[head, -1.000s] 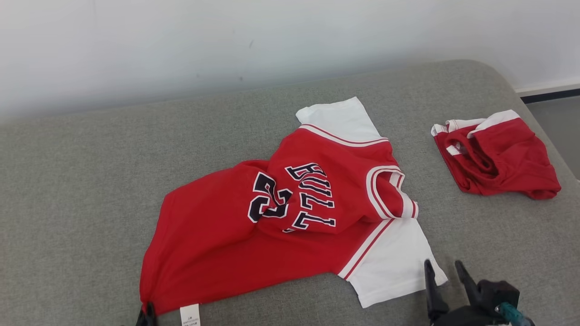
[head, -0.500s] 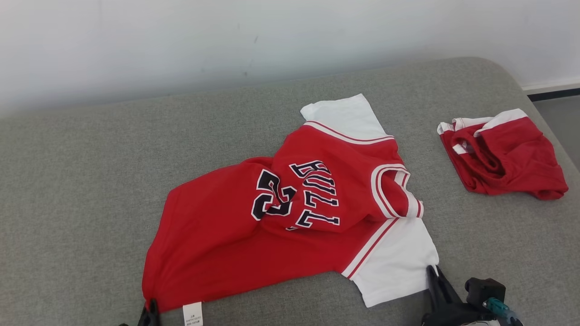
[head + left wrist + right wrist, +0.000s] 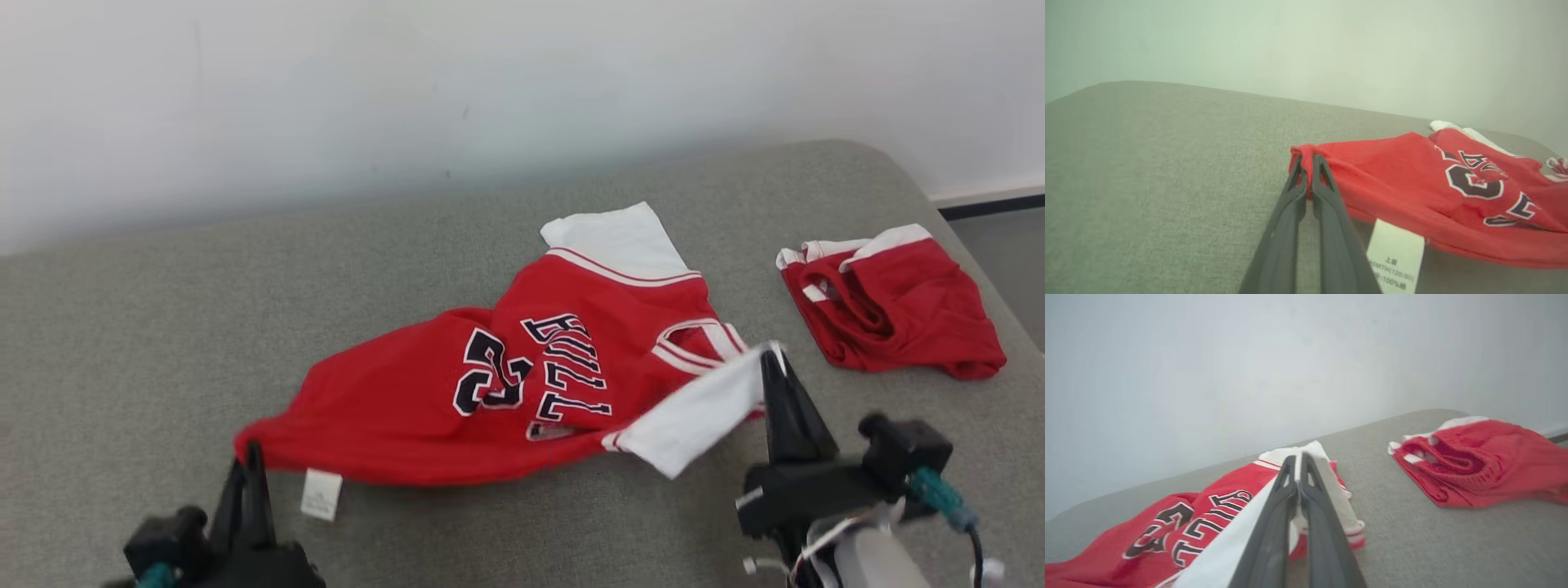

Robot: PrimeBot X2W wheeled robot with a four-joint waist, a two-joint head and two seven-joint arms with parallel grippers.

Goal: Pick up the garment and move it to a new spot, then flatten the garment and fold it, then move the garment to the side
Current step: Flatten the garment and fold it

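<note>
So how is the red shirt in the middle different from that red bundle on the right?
The shirt is spread out long; the bundle is bunched into a heap. The shirt shows dark letters and a number; the bundle shows none. The left gripper and right gripper each pinch an end of the shirt; nothing touches the bundle. Both are red with white trim, on the grey cushion.

The body of my left tool (image 3: pixel 247 459) runs off the bottom edge below the jersey (image 3: pixel 424 408). Print on the jersey's care label (image 3: pixel 321 494) is only partly readable. The jersey's white sleeve (image 3: pixel 694 412), pinched in my right tool (image 3: pixel 769 355), is smeared by blur
</note>
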